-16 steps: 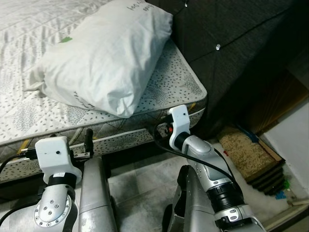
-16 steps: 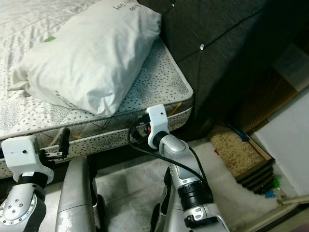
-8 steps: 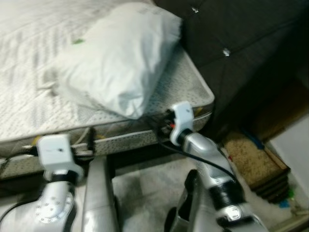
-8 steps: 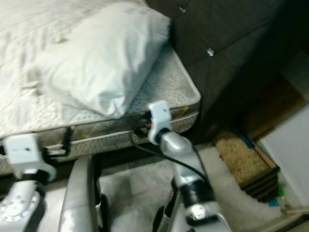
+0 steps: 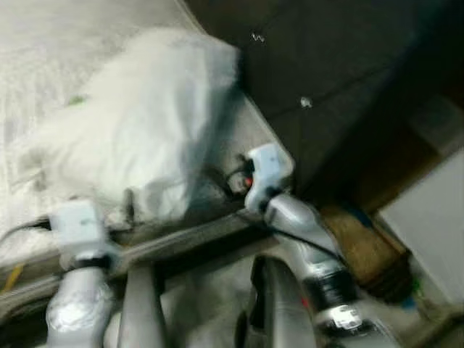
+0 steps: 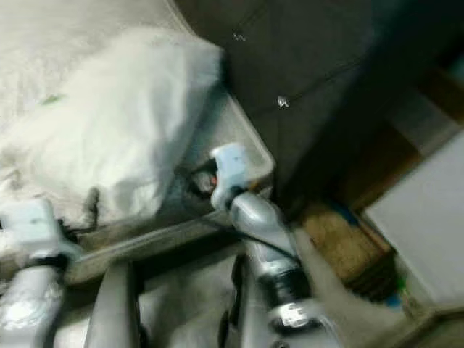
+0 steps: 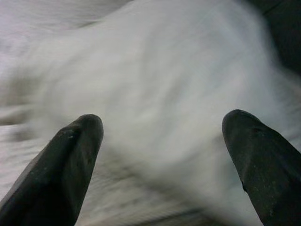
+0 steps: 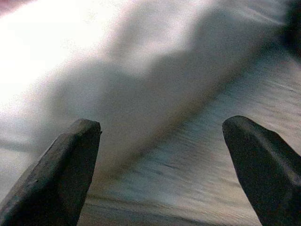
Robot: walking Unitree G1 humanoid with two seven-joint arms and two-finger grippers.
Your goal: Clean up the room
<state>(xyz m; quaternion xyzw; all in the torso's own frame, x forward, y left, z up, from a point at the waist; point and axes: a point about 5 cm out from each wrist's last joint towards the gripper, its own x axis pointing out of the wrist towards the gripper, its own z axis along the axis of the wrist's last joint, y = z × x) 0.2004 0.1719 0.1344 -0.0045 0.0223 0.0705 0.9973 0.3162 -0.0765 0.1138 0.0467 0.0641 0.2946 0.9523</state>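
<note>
The bare quilted mattress (image 5: pixel 43 80) takes up the upper left of the head views, blurred as the camera moves, and its corner meets the dark tufted headboard (image 5: pixel 326 65) that fills the upper right. The big white pillow (image 5: pixel 145 138) lies slantwise on the mattress in the upper centre, its top end up by the headboard and its lower end bulging toward the bed's near edge; it looks like the thing to be tidied here, since it sits crooked on an unmade bed. Lower right, on the floor beside the bed, lies a brown mat (image 5: pixel 359 250) next to a pale flat surface that is too blurred to name. The two silver arms rise from the bottom of the frame toward the bed edge, one on each side of the pillow's lower end, a placing that suits taking it from both sides. The left gripper (image 7: pixel 164 155) has its black fingers spread wide with the pillow's white cloth between them, not yet touched as far as can be told. The right gripper (image 8: pixel 160 160) is likewise spread wide, aimed along the pillow's shaded flank where it meets the mattress.
</note>
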